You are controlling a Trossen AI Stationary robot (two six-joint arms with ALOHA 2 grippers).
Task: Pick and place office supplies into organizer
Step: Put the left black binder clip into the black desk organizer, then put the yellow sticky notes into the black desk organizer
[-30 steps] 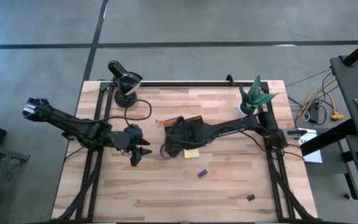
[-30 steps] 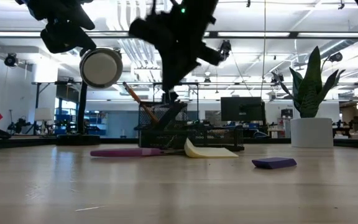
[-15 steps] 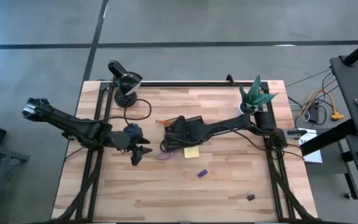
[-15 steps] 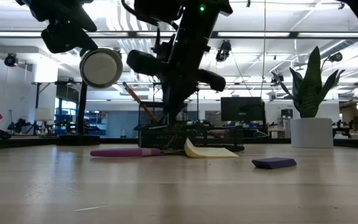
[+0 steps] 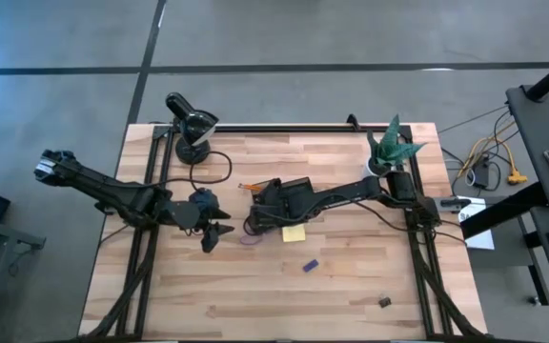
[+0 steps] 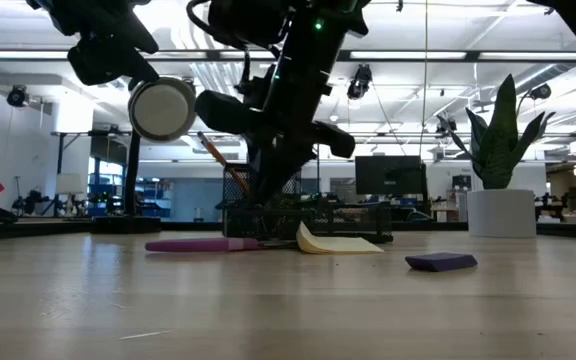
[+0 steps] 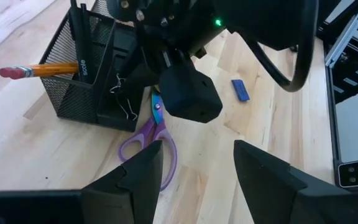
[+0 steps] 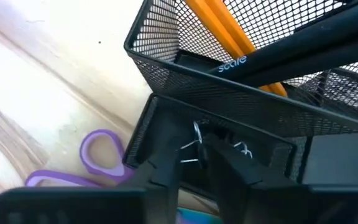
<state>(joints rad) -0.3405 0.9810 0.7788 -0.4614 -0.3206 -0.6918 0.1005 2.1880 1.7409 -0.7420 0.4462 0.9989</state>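
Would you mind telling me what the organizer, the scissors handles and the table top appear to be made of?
The organizer looks like black wire mesh, probably coated metal: its walls are a fine see-through grid with a solid rim. The scissors have glossy purple handles, likely plastic, and blades with an iridescent sheen. The table looks like pale butcher-block wood, with visible grain and joined strips.

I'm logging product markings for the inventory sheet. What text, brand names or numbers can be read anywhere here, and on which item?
"scare", or close to it, in pale letters on the black pen in the mesh organizer; also on it in the left wrist view, too small to confirm.
No other readable text.
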